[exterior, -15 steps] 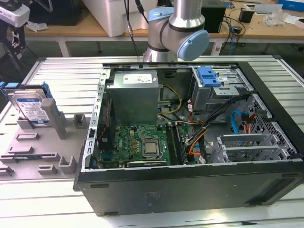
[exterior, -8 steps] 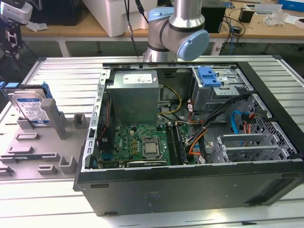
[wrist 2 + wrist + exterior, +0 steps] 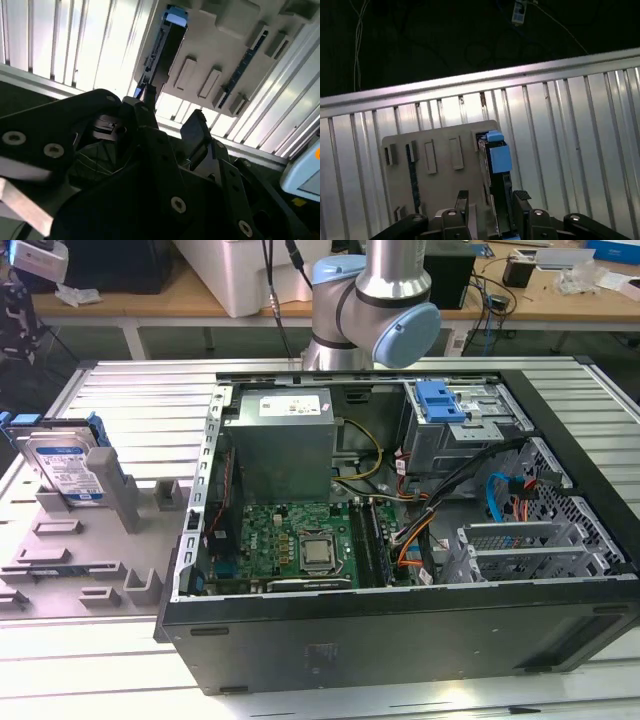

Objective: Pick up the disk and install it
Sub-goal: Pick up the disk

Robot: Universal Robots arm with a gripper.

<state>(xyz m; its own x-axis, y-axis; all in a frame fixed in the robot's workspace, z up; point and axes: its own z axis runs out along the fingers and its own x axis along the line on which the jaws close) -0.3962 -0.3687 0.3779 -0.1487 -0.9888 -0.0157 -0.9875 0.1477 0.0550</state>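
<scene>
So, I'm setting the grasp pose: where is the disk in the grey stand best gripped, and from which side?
Probably across its broad faces near the top edge, coming from above. The disk stands on edge in the grey stand, which holds its lower part, leaving the top free. In the first wrist view it shows edge-on, lined up with the gap of the open hand.

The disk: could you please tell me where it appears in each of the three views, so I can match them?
Exterior view: the disk stands upright in a grey holder at the exterior view's left, beside the computer case.
First wrist view: the disk shows edge-on beyond the open gripper.
Second wrist view: the disk shows edge-on beyond the gripper.
Shared landmark: the grey holder with its raised blocks.
</scene>
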